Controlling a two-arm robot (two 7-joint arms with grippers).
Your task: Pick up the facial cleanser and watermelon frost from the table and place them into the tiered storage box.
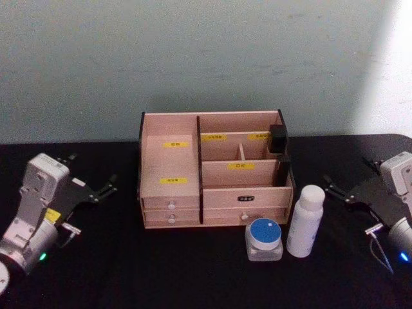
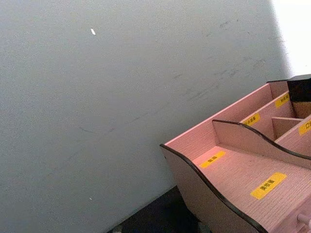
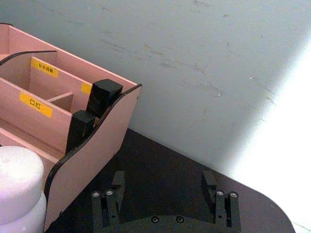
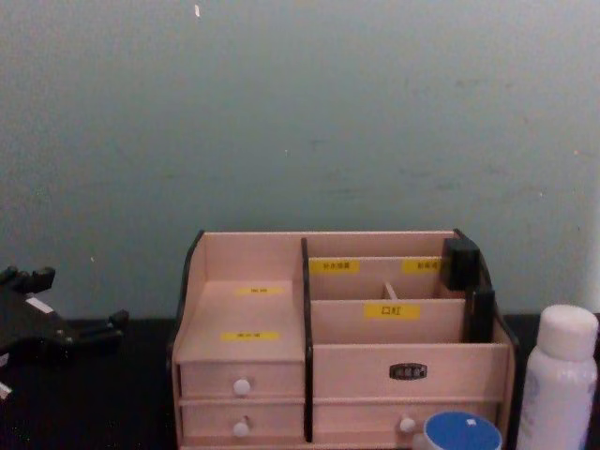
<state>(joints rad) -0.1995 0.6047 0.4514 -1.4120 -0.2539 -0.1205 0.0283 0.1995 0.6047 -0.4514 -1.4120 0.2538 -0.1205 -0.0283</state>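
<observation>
Closest in, a squat clear jar with a flat blue lid [image 1: 264, 239] sits on the black table [image 1: 193, 277], just in front of the wooden box's lower right drawer. Right beside it, on the robot's right, a tall white bottle [image 1: 305, 222] stands upright near the box's front right corner. Whether jar and bottle touch is hard to say; they look a hair apart.

Behind them the wooden box [image 1: 161, 161] stands square to the robot, its back close to the grey-green wall [image 1: 193, 58]. Its left half is a stepped open shelf with two yellow labels over two small drawers with white knobs. The right half has labelled compartments rising toward the back, above a wider drawer front. Two black blocks [image 1: 279, 140] stand in the compartments along the box's right wall, the back one higher; what they are is unclear.

Left of the box and well apart from it, the left gripper [image 1: 94, 168] hangs low over the table with its fingers spread and nothing between them. On the far right the right gripper [image 1: 347, 172] is near the bottle but clear of it. The right wrist view shows its two fingers wide apart and holding nothing above the black tabletop.
</observation>
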